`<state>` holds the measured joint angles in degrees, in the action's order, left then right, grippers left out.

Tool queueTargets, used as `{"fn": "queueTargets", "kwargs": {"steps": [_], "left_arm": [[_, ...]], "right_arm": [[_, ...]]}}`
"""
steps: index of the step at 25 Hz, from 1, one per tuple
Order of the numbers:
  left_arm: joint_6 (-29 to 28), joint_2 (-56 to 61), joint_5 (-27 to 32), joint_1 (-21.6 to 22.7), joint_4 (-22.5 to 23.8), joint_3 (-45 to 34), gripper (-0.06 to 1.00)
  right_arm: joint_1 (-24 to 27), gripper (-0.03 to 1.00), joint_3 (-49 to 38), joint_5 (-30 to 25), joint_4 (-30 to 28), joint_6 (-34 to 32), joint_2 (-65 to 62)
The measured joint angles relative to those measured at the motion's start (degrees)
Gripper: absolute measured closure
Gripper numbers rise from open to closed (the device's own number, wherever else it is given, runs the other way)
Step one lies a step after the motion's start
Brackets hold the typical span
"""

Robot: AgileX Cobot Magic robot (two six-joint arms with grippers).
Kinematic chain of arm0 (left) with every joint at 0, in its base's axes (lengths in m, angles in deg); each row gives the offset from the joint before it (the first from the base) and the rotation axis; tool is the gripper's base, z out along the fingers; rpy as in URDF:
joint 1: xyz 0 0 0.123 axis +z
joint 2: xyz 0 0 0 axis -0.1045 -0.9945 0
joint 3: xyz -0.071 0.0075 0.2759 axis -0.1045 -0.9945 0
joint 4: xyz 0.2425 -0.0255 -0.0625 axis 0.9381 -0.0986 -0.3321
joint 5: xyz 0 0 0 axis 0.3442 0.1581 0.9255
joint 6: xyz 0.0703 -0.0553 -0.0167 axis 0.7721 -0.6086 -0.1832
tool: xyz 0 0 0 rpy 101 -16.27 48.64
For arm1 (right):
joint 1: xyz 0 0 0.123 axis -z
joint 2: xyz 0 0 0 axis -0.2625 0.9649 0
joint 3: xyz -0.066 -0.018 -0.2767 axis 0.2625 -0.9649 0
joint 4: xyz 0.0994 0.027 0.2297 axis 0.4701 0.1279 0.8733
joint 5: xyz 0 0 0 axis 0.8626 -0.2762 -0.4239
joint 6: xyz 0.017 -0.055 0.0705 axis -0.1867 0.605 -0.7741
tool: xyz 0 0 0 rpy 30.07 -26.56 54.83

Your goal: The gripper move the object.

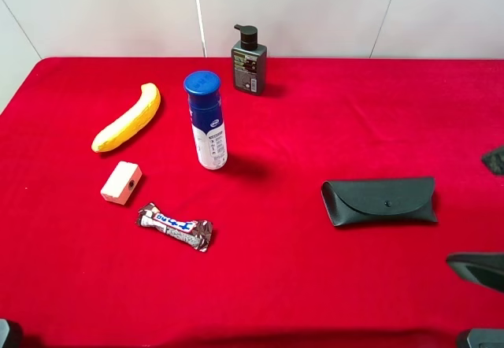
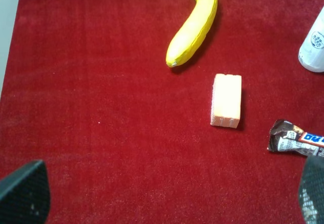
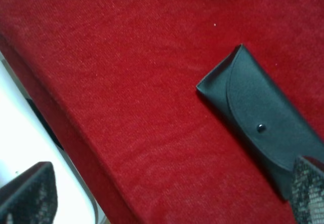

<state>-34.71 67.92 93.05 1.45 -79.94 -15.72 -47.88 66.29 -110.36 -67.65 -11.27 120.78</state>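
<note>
Red counter (image 1: 315, 285): candy bar (image 1: 175, 227) lies flat near the front left, just beside a white block (image 1: 121, 183); banana (image 1: 127, 117), blue-capped bottle (image 1: 206, 120), pump bottle (image 1: 249, 60) stand farther back; black case (image 1: 379, 201) at right. Left gripper (image 2: 167, 193) fingers spread, empty. Right gripper (image 3: 172, 198) fingers spread, empty.
</note>
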Motion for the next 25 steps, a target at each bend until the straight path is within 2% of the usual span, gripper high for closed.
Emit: {"fn": "queueTargets", "kwargs": {"steps": [4, 8, 18, 22, 25], "left_arm": [[0.0, 0.0, 0.0, 0.0, 0.0, 0.0, -0.03], [0.0, 0.0, 0.0, 0.0, 0.0, 0.0, -0.03], [0.0, 0.0, 0.0, 0.0, 0.0, 0.0, -0.03], [0.0, 0.0, 0.0, 0.0, 0.0, 0.0, -0.03], [0.0, 0.0, 0.0, 0.0, 0.0, 0.0, -0.03]], "right_arm": [[0.0, 0.27, -5.05, 3.09, 0.11, -1.1, -4.9], [0.0, 0.27, -8.43, 3.57, 0.17, -2.34, -9.44], [0.26, 0.27, -9.43, 4.18, -2.33, -6.12, -14.55], [4.86, 0.27, -9.5, 4.18, -3.37, -7.53, -15.43], [11.07, 0.27, -9.5, 4.18, -3.48, -7.51, -15.55]]}}
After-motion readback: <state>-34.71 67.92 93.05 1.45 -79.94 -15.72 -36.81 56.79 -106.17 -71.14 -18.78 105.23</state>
